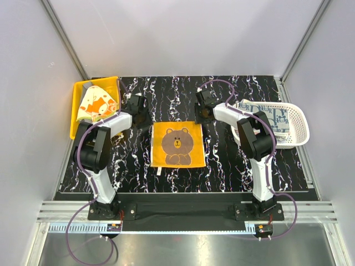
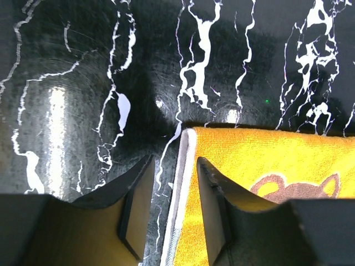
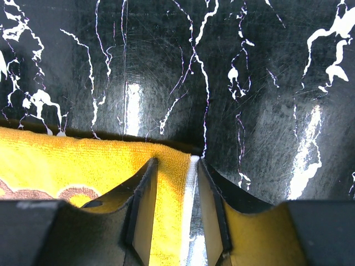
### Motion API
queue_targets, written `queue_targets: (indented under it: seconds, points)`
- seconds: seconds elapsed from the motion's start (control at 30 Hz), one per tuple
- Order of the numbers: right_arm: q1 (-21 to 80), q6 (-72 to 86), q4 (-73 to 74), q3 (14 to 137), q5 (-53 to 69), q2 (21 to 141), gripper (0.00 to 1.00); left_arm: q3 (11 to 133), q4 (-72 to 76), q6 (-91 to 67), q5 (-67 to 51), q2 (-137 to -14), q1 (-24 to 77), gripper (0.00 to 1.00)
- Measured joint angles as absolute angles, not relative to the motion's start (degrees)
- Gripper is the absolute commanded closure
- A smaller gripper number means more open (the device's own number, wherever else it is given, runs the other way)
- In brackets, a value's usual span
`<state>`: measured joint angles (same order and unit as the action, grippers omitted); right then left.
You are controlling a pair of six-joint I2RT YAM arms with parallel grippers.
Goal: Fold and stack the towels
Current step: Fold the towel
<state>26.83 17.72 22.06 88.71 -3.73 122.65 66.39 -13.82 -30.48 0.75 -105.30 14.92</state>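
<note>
Orange-yellow towel [image 1: 177, 145] flat on black marble table [image 1: 233, 166], spanning the gap between left gripper [image 1: 140, 113] and right gripper [image 1: 201, 115], far corners right at the fingertips.

Outboard of left gripper: yellow bin [image 1: 74, 119] just beside the arm, orange-white towel [image 1: 97, 102] crumpled inside. Tight room on that side.

Left gripper: jaws apart, nothing clamped, straddling the towel's white left hem [image 2: 183, 177] just short of the far corner. Outer finger [image 2: 138, 205] over bare table, inner finger [image 2: 213, 213] over cloth. Beyond the tips: the towel's far edge, then open table.

Between the grippers: towel near square, long axis too close to call. Bear print [image 1: 177, 145] with head toward the grippers, feet toward the arm bases. Edges roughly parallel to the table's, slight skew. Small tag [image 1: 158, 170] at the near-left corner. Bare table on all four sides.

Right gripper: same story mirrored, jaws apart, not pinching, white right hem [image 3: 191, 183] in the gap. Inner finger [image 3: 143, 205] over cloth, outer finger [image 3: 213, 205] over bare table. Far edge just past the tips, open table beyond.

Outboard of right gripper: white slotted basket [image 1: 302, 124] near the arm, blue-white patterned towel [image 1: 274, 116] inside. Less room there than ahead.
</note>
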Motion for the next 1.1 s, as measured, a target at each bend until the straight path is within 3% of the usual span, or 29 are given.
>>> queue_targets:
  seconds: [0.8,1.1]
  points:
    - [26.7,17.7,22.2,89.0,-3.4,122.8,0.59,72.4,-15.6,-27.8,-2.6,-111.8,14.9,0.56]
    - [26.7,17.3,22.2,89.2,-3.1,123.0,0.74,72.8,-15.9,-27.6,-1.5,-112.3,14.9,0.74]
